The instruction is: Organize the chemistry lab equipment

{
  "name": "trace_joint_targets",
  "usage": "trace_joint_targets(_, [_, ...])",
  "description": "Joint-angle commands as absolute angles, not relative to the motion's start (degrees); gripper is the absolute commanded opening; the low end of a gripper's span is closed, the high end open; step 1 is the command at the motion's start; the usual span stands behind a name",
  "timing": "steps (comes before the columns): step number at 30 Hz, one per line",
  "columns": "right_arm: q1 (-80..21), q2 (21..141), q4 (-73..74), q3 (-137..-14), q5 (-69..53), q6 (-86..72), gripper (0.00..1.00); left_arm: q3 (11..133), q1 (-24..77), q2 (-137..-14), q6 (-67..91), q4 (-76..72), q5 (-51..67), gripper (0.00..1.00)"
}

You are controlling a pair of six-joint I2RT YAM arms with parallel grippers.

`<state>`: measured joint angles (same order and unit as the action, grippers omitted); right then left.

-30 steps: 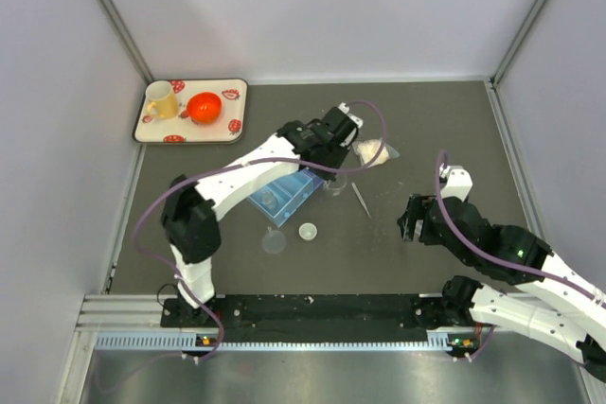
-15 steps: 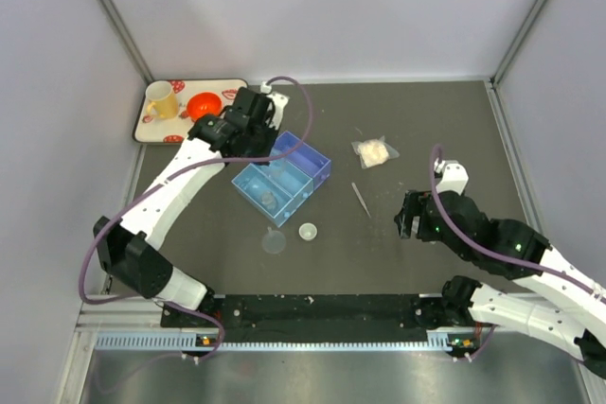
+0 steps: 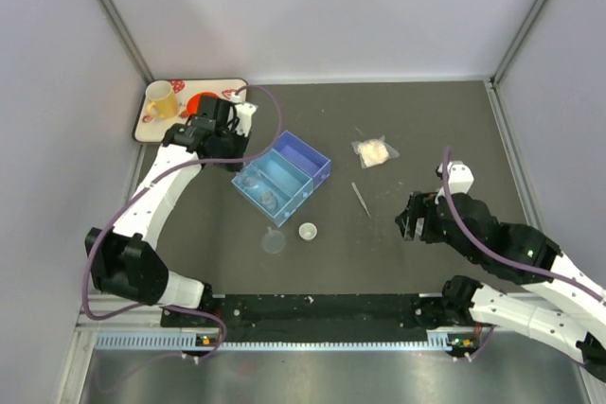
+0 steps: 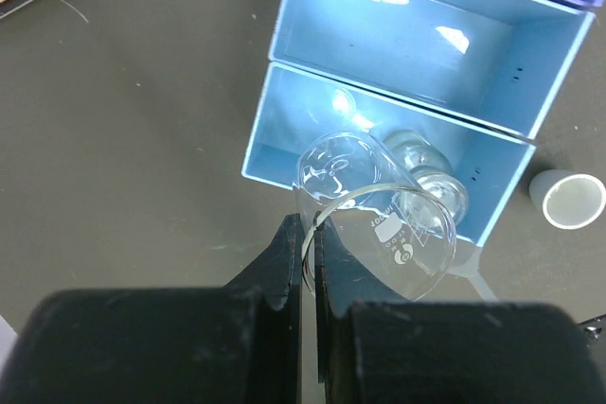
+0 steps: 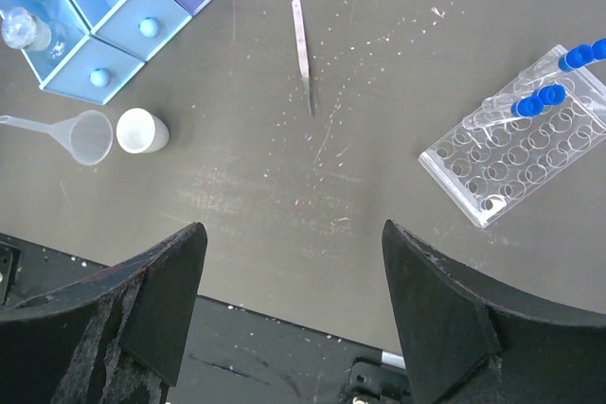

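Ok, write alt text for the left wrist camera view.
The left gripper pinches the rim of a small clear beaker, tilted over a light blue plastic compartment box on the dark tabletop. More clear glassware lies in its nearest compartment; a small white round cup stands at right.

You can see white print on the glass beaker (image 4: 386, 232); it is too blurred to read.

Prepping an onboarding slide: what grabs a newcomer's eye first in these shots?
The clear beaker, pinched by its rim in the left gripper's shut jaws and tilted at the edge of the blue compartment box. Then the gridded tube rack with blue-capped tubes, at the right of the right wrist view, where the right gripper hovers with jaws wide open.
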<state>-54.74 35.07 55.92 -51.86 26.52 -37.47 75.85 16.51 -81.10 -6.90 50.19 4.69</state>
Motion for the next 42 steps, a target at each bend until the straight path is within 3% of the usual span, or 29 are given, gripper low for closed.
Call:
trace_joint_targets(1, [-55.46,33.58,54.23,-53.09,26.02,-36.83,0.75,75.85,14.15,-81.03,-9.58,46.58,9.14,0.0])
trace_joint_targets(37, [-55.46,30.15,55.28,-49.48,26.63,-38.94,0.75,66.36,12.48,-96.33,-3.52,34.28,10.72,0.0])
trace_joint_targets(42, [-55.46,30.15,55.55,-50.01,26.54,-38.93,0.75,66.09,12.48,-96.15,-1.59,33.14,11.34,0.05])
